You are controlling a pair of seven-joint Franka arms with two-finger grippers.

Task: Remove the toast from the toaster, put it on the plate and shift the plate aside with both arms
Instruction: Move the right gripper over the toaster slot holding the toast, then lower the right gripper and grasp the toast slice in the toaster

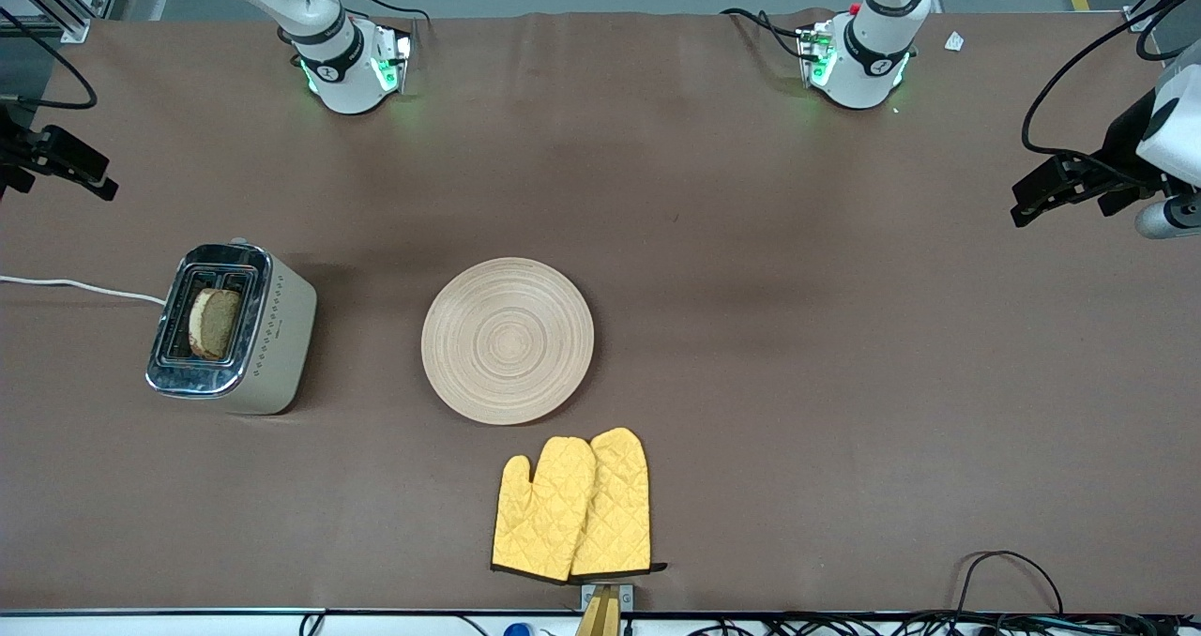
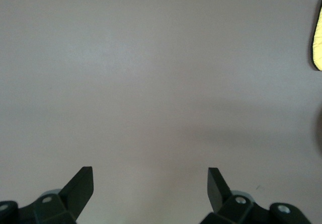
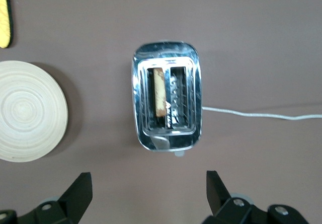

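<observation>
While upright in toaster (image 1: 235, 331), toast (image 1: 214, 323) edge points up.

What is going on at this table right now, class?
Nothing is being handled yet. The toast still stands in the toaster toward the right arm's end of the table. The plate lies bare mid-table, with oven mitts nearer the front camera. The right gripper hangs open over the toaster; the left gripper hangs open over bare table.

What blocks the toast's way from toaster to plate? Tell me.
Nothing visible. The toast stands in a toaster slot; bare table lies between it and the empty plate. The open right gripper hangs over the toaster, unobstructed.
</observation>
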